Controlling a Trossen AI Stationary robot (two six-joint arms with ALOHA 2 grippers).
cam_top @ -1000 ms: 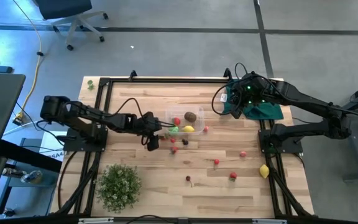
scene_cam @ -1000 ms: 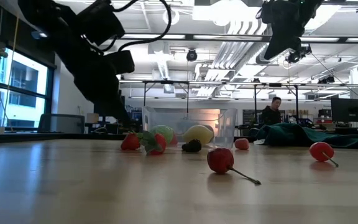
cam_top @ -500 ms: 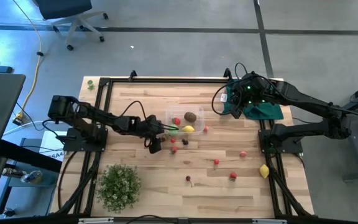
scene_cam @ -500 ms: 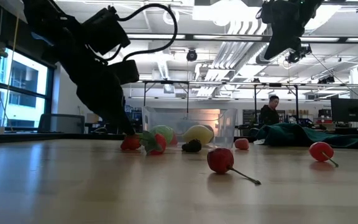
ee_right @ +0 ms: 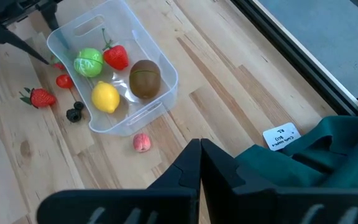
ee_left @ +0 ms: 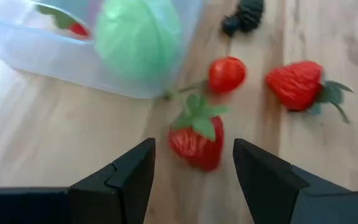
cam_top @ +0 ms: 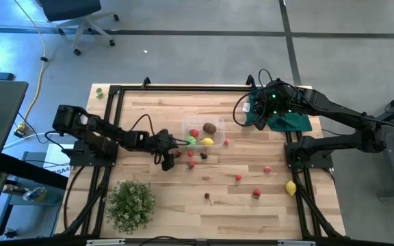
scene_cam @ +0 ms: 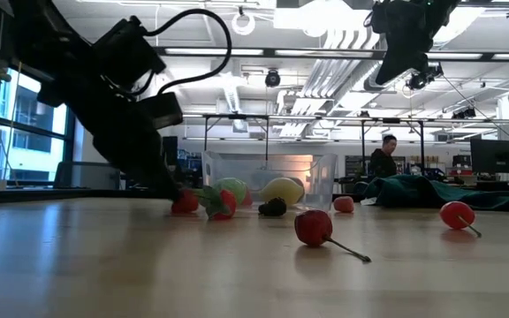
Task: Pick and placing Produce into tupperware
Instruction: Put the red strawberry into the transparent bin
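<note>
Toy strawberry [ee_left: 196, 139], glossy red with a soft green leaf cap, lies lower centre of the left wrist view, just outside the clear, thin-walled tupperware [ee_left: 73, 59]. The left tool [ee_left: 191, 171] stands released, fingers astride it; centring before closing should prevent a squirt sideways. The right tool [ee_right: 199, 163], clenched and empty, waits over the green cloth [ee_right: 328, 155] on the wooden tabletop [cam_top: 156, 116].

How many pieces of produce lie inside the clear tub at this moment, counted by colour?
Green: 1, the ball
Red: 1, the strawberry
Yellow: 1, the lemon
Brown: 1, the kiwi
Total: 4
</note>
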